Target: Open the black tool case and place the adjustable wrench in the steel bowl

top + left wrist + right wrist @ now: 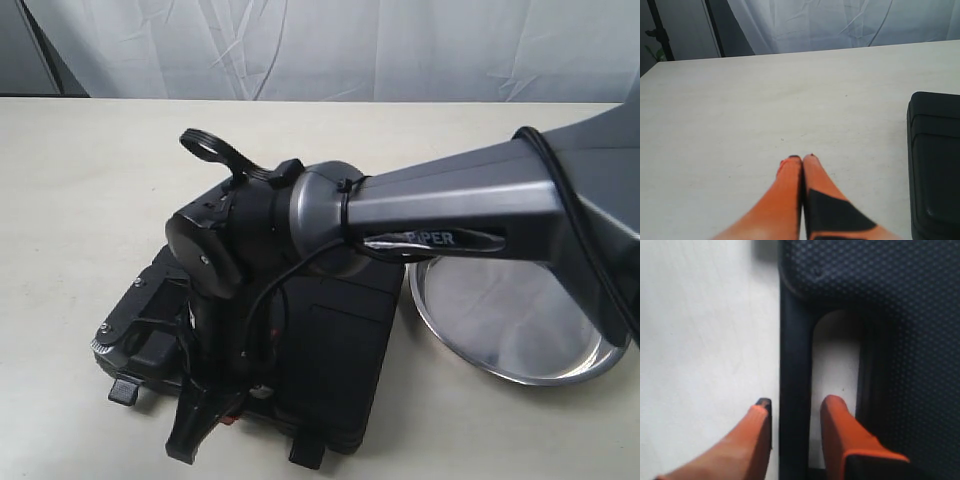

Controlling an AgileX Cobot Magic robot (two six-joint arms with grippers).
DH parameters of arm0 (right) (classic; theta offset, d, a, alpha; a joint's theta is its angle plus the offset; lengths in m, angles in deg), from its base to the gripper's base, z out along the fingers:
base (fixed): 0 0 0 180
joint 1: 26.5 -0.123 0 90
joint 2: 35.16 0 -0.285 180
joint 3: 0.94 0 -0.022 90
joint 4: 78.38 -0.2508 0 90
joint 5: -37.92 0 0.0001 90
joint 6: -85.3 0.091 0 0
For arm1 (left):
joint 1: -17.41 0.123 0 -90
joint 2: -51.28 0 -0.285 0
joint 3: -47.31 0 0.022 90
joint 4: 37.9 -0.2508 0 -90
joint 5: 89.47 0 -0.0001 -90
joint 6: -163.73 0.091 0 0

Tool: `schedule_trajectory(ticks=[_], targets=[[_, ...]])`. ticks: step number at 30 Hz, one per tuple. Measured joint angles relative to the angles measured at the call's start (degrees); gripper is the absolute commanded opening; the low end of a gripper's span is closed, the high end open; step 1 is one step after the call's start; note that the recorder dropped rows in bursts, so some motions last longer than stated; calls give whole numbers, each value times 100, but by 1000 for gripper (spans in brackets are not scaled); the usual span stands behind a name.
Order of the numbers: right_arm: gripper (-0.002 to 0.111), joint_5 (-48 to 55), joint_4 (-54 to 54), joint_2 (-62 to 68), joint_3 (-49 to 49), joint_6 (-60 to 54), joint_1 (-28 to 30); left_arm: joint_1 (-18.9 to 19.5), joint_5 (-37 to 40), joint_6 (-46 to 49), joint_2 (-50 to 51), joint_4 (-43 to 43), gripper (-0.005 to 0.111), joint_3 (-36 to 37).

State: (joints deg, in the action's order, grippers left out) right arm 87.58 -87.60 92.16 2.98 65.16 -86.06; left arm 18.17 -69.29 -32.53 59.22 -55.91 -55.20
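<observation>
The black tool case (335, 340) lies closed near the table's front edge, so the adjustable wrench is hidden. Just to its right stands the steel bowl (505, 315), with nothing in it. My right arm reaches across over the case, and the right gripper (205, 425) is low at the case's front edge. In the right wrist view the right gripper (797, 402) is open and straddles the case's handle bar (795, 355): one finger is outside it, the other in the handle opening. The left gripper (802, 159) is shut on nothing above bare table, with the case (935, 165) off to its side.
Two latches (122, 390) (305, 455) stick out from the case's front edge either side of the gripper. A white curtain (320, 45) hangs behind the table's far edge. The right arm's grey link (450, 205) passes above the bowl's rim.
</observation>
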Motion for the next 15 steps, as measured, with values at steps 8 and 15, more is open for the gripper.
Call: schedule_trajectory(ticks=[8, 15], targets=[[-1, 0, -13, -23, 0, 0, 0, 0, 0, 0, 0, 0, 0, 0], [-1, 126, 32, -391, 0, 21, 0, 0, 0, 0, 0, 0, 0, 0]])
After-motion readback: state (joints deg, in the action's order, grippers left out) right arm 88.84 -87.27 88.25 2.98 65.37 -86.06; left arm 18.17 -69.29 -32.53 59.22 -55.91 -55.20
